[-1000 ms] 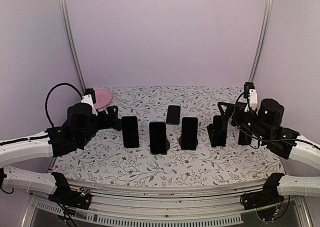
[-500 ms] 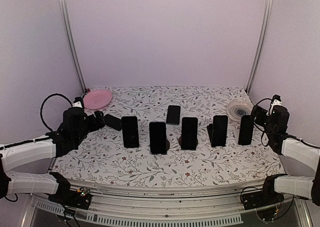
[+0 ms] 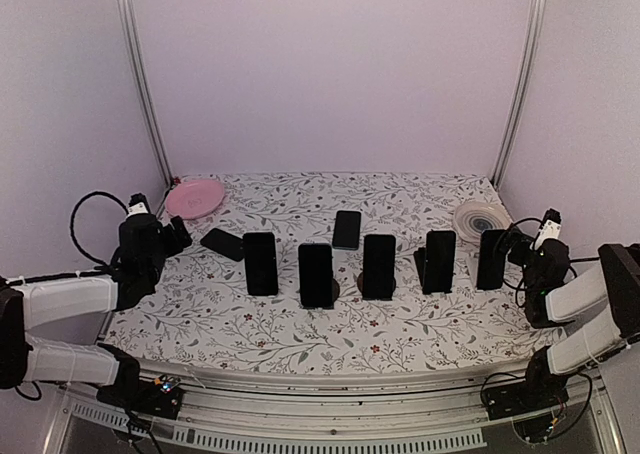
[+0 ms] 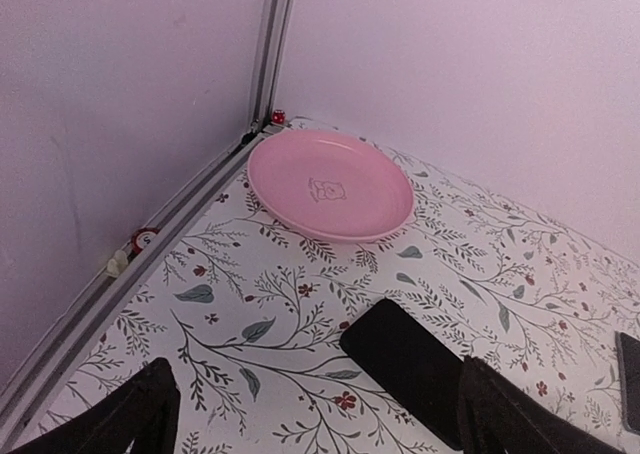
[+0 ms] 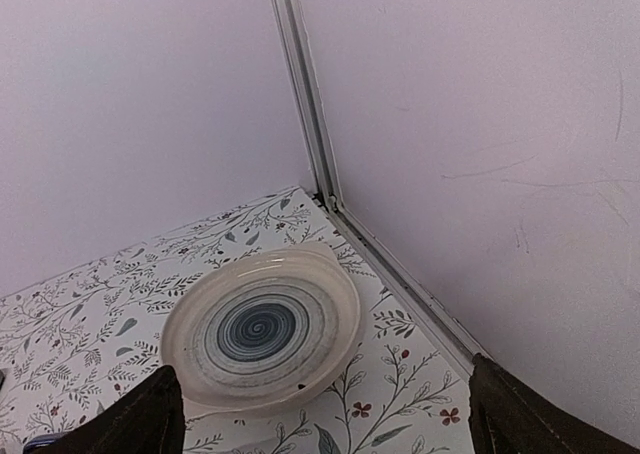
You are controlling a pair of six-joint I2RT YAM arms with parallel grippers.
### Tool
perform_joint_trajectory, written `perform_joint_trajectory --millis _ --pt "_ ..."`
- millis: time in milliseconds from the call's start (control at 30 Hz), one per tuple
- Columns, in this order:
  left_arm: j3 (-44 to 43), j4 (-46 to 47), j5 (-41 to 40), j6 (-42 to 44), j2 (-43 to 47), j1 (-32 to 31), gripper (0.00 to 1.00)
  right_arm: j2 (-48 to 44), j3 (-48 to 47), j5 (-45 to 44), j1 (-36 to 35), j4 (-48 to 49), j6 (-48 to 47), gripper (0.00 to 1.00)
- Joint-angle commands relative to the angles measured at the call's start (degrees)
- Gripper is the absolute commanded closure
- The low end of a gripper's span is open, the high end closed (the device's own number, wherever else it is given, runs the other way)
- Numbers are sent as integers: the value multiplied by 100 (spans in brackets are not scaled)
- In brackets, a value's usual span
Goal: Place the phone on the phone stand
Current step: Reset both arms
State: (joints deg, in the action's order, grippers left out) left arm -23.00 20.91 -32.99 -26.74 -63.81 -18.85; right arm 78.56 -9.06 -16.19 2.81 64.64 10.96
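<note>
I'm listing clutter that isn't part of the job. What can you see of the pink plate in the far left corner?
The round pink plate looks like glossy plastic or glazed ceramic. It is shallow, with a raised rim and a small faint drawing at its centre. It sits flat on the floral-patterned table cover, in the far left corner close to the metal frame post. Nothing lies in it. The flat black phone lies nearby, apart from it; only the cover touches it.
</note>
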Motion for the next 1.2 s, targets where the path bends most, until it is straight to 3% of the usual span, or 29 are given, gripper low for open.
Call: perform_joint_trajectory --millis 0,400,500,567,700,967,1167 --pt "180 858 -123 340 -9 277 3 226 12 240 18 978 -261 1" --pt "433 2219 -157 1144 -264 981 3 454 -131 983 18 1052 -630 1" --pt "669 3028 -148 1399 -438 1115 3 644 -153 1114 19 1104 -685 1" --pt "838 3654 -91 1605 -613 1188 3 927 -72 1117 -38 1680 -737 1" --pt "948 4270 94 1907 -746 1253 3 884 -189 1019 -81 1336 -810 1" --pt "1133 4938 280 2395 -915 1433 3 885 -197 998 -92 1333 -823 1" --pt "1484 4815 1124 2124 -760 1823 3 885 -193 994 -97 1349 -816 1"
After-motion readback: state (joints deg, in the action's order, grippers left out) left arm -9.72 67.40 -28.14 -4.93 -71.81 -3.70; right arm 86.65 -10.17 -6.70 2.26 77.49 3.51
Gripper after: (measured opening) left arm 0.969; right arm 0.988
